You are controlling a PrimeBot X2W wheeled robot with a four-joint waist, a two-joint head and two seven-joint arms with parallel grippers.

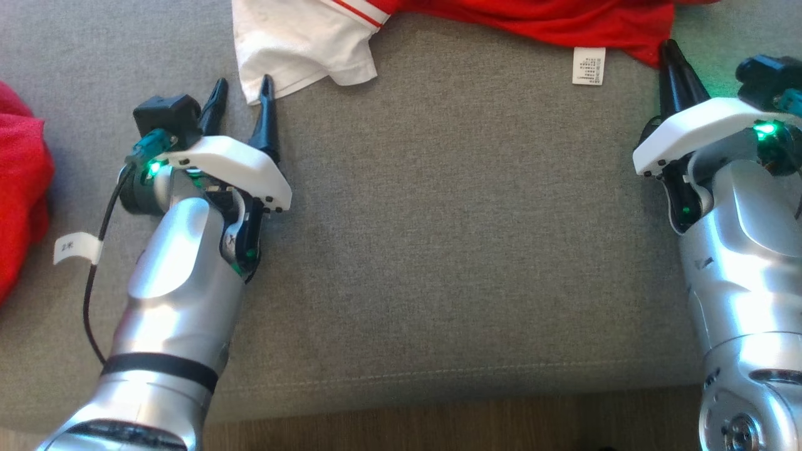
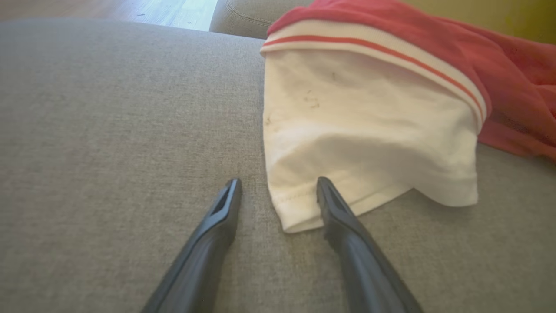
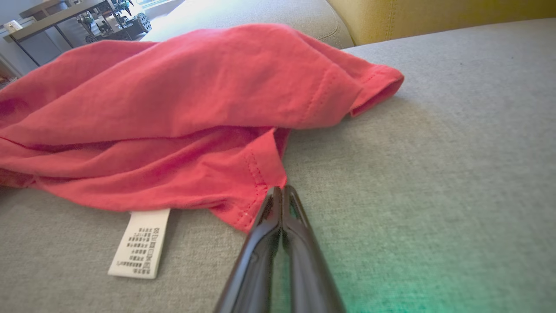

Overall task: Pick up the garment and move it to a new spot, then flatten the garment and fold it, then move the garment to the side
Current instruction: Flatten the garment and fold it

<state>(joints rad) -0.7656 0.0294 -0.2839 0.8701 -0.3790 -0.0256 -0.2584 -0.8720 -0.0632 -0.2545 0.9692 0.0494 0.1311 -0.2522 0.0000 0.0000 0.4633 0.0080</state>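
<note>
Two arms at near edge of garment (image 1: 532,19), lying crosswise ahead on sofa cushion (image 1: 438,250); my left jaws apart, straddling white sleeve (image 2: 369,130) hem; right jaws together at red hem corner (image 3: 254,200); pinch unconfirmed; I judge left closes next.

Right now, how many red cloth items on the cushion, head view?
2. The garment along the top edge; a second red cloth at the left edge. More may lie off-frame.
</note>
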